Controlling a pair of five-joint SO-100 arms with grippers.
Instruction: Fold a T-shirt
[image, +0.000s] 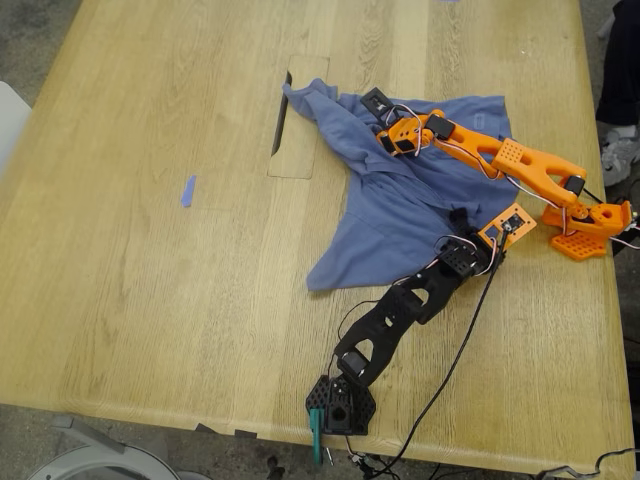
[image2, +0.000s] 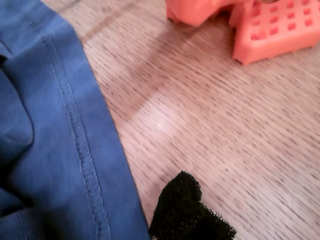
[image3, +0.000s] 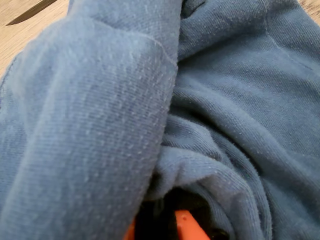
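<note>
The slate-blue T-shirt (image: 400, 200) lies crumpled on the wooden table, towards the exterior view's right. The orange arm carries my second gripper (image: 388, 132), which rests on the shirt's upper part. In the second wrist view, bunched folds of the T-shirt (image3: 100, 125) fill the picture and close over an orange fingertip (image3: 186, 226). The black arm carries my first gripper (image: 465, 228), at the shirt's edge nearest the exterior view's right. Its wrist view shows the stitched hem of the T-shirt (image2: 55, 125) beside one black fingertip (image2: 187, 207) on bare wood. The other finger is out of sight.
The orange arm's base (image: 585, 228) stands near the table's edge on the exterior view's right, and also appears as the orange base (image2: 270, 25) close to my first gripper. The black arm's base (image: 340, 405) is clamped at the front edge. A slot (image: 282, 112) and a blue tape strip (image: 187, 190) mark the table.
</note>
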